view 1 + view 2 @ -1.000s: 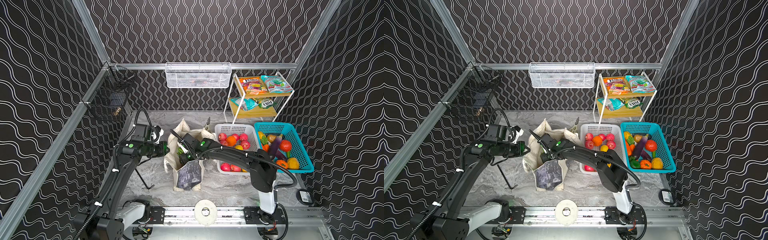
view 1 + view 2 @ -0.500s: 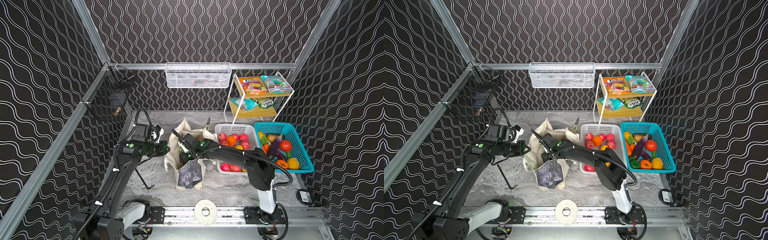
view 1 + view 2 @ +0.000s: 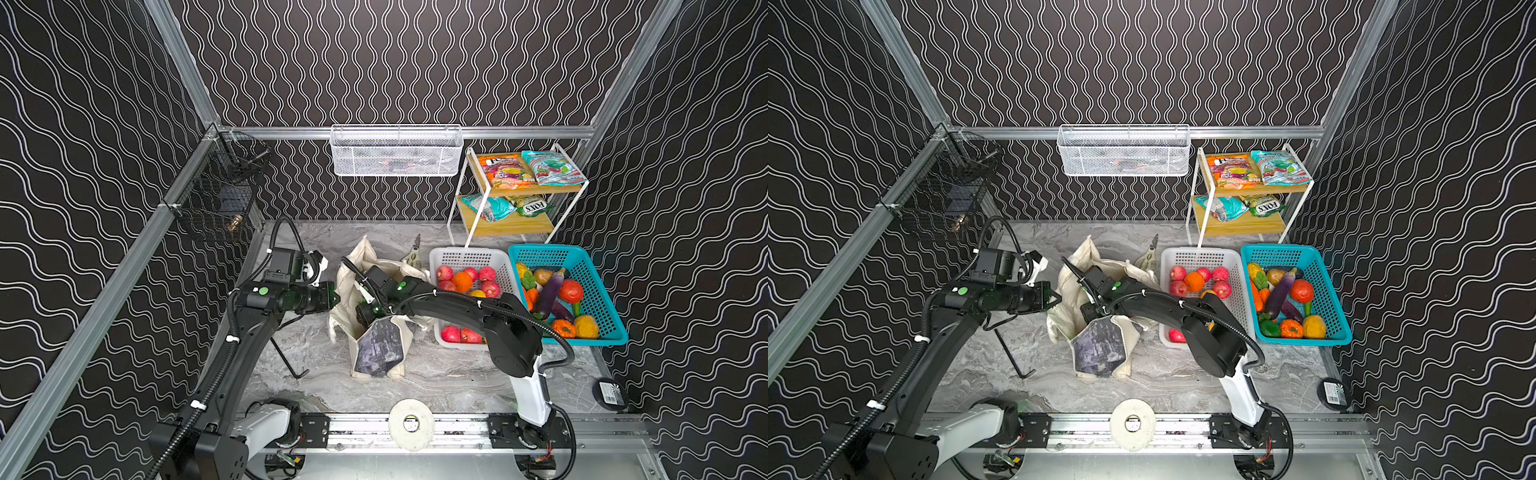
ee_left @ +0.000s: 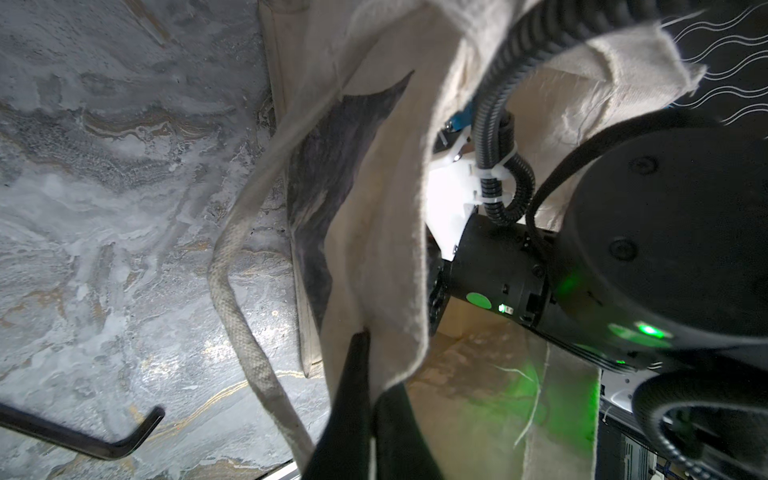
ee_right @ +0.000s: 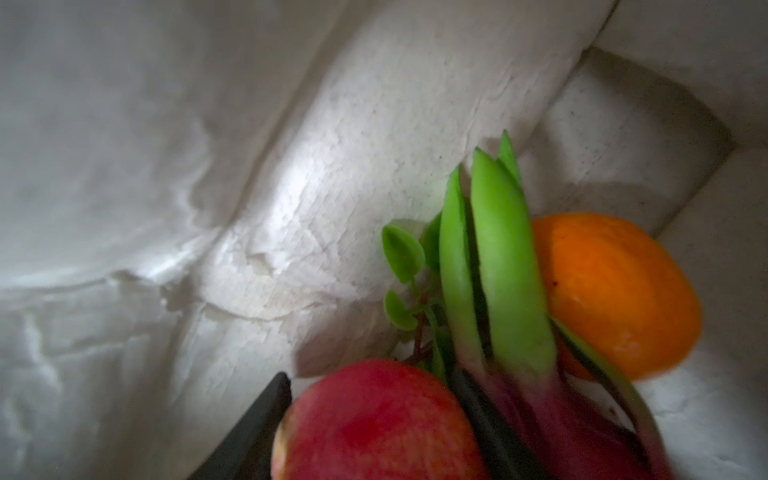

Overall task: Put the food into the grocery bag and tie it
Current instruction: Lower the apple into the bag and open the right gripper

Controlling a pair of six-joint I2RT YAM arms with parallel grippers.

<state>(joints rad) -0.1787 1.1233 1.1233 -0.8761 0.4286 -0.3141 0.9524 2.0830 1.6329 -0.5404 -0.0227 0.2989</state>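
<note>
The cream grocery bag [image 3: 378, 345] [image 3: 1100, 345] stands open mid-table in both top views. My left gripper [image 3: 334, 297] [image 4: 372, 374] is shut on the cloth of its left rim [image 4: 374, 249], holding the mouth open. My right gripper [image 5: 370, 382] reaches down inside the bag, and only its wrist [image 3: 378, 282] shows from above. Both its fingers [image 5: 257, 419] lie against a red apple [image 5: 374, 424], opening around it. Next to the apple on the bag's floor are a pink dragon fruit with green scales [image 5: 511, 291] and an orange [image 5: 615, 291].
Right of the bag stand a white basket [image 3: 469, 257] of apples and oranges and a teal basket [image 3: 582, 266] of vegetables. Snack packets [image 3: 523, 170] lie on a shelf behind them. A black hex key [image 3: 286, 357] lies left of the bag and shears [image 3: 413, 253] behind it.
My right gripper has sunk a little lower into the bag with the apple. The left arm has kept still on the rim.
</note>
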